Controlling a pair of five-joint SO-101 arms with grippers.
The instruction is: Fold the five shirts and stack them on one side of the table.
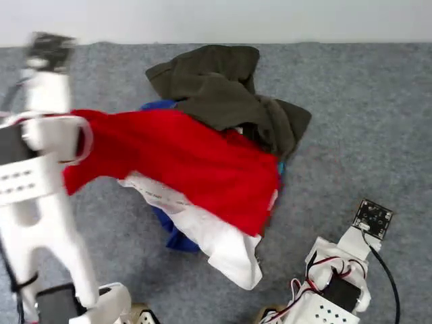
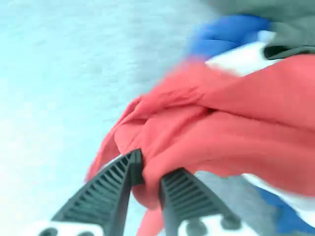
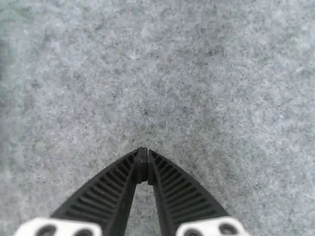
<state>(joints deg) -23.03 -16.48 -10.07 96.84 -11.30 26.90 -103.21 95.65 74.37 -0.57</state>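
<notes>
Left tool (image 2: 150,173) clenched on a fold of the red cloth shirt (image 1: 202,165), cloth stretched from the pile | right tool (image 3: 145,167) pinched together, holding nothing, over grey felt counter (image 1: 364,115) | pile mid-counter: red over white shirt (image 1: 226,250) and blue shirt (image 1: 172,236), dark olive shirt (image 1: 223,94) on far side.

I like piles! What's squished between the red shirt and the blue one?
The white shirt. In the high view it sticks out from under the red shirt and lies on top of the blue shirt.
</notes>
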